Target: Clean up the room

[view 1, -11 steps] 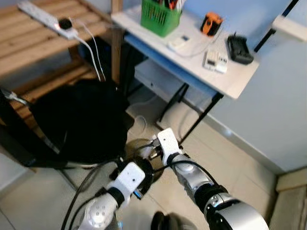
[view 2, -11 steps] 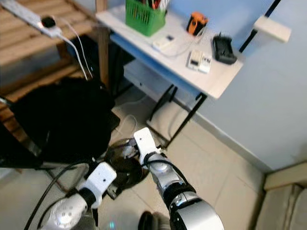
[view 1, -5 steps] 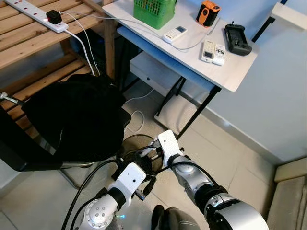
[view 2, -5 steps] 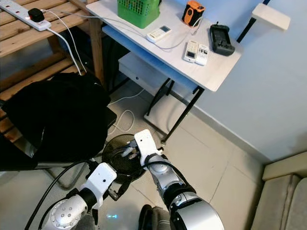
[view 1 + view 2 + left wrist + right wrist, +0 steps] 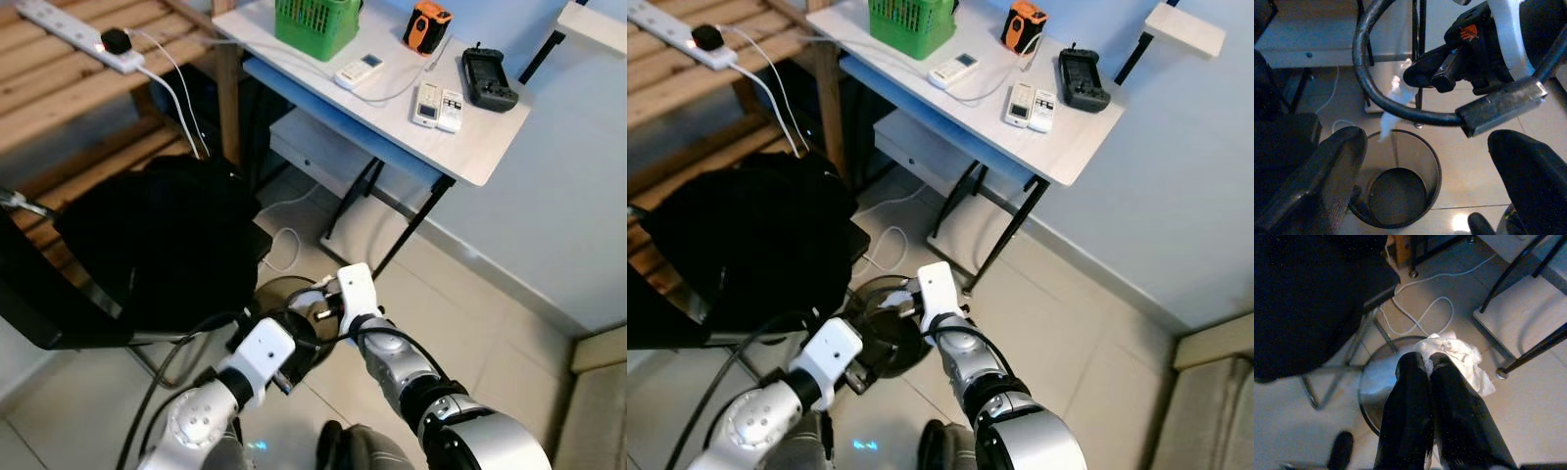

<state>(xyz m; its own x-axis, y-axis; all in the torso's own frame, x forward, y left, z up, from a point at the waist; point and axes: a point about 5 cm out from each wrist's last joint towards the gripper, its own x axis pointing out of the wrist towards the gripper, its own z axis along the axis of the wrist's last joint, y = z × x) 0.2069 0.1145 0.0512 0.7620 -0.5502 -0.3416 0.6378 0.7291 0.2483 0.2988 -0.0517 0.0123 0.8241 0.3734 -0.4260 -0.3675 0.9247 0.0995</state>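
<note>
Tiled floor beside a white desk, black wire bin below. Right gripper pinched on crumpled white tissue — held over the rim, presumably for dropping in. Left gripper spread apart, idle nearby.

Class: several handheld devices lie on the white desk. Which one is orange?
The orange device at the back of the white desk, beside the green basket. The remotes are white; the controller is black.
</note>
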